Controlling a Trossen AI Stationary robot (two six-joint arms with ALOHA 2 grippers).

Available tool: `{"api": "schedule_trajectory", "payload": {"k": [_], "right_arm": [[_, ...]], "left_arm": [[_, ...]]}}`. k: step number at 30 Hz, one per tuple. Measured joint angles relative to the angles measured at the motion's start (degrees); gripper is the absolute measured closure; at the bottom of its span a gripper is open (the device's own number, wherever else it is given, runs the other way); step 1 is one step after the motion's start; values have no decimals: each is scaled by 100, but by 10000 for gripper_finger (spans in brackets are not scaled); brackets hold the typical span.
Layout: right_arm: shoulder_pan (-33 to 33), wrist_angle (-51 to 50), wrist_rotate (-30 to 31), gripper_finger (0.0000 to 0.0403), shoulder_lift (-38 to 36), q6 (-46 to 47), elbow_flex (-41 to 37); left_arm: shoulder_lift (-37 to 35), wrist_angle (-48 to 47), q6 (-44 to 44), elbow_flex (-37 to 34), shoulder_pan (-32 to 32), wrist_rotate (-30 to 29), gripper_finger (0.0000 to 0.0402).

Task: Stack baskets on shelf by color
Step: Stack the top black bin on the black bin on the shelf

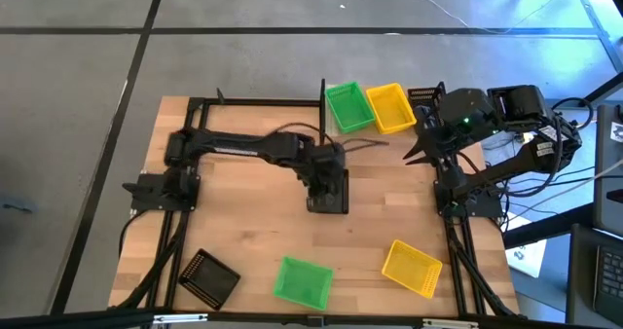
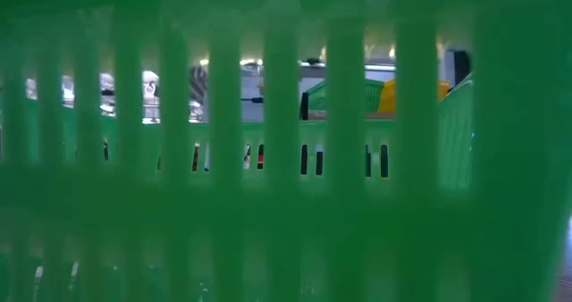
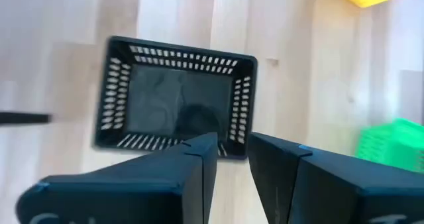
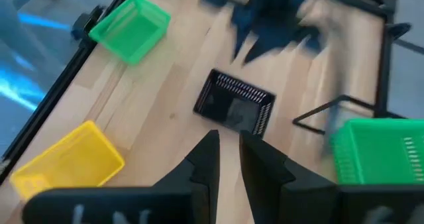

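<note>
Landmark: the black basket [image 1: 329,199] at mid-table, upright, open side up, nothing in it.

Near edge of the tabletop [image 1: 243,241], relative to that basket: 1 green basket [image 1: 302,280] just nearer and slightly left, empty; it fills the low view, mesh wall against the lens. 1 yellow basket [image 1: 411,268] nearer and to the right, tilted, empty. 1 more black one [image 1: 210,277] nearer and well left, at the near left corner, turned askew.

At the landmark: left gripper [image 1: 325,180] hangs right above it, fingers parted by a narrow gap, holding nothing; in the left wrist view the basket [image 3: 175,98] lies free on the wood beyond the fingertips [image 3: 202,148].

Beyond the landmark: the shelf [image 1: 380,125] at the far edge carries 1 green basket [image 1: 348,107] and 1 yellow basket [image 1: 390,107], side by side, touching, both empty as far as seen, and 1 black basket just right of them.

Right gripper [image 1: 417,152] sits to the right of the landmark, well apart, by the shelf's right end, fingers a narrow slit apart, nothing between them.

Count in view: 2 green, 2 yellow, 3 black.
</note>
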Motion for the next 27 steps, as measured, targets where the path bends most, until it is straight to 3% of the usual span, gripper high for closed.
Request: {"api": "schedule_trajectory", "payload": {"k": [6,15,21,27], "right_arm": [[205,-171,579,344,258,-11,0],[209,26,595,344,1125,136,0],[207,-10,593,332,1675,-35,0],[206,-154,569,289,2296,-159,0]], "left_arm": [[-1048,-319,-44,4,15,-597,324],[-2212,-414,-354,9,15,-1597,324],[-2560,-596,-469,7,8,-1673,324],[-2682,-737,-651,16,-49,-1677,324]]}}
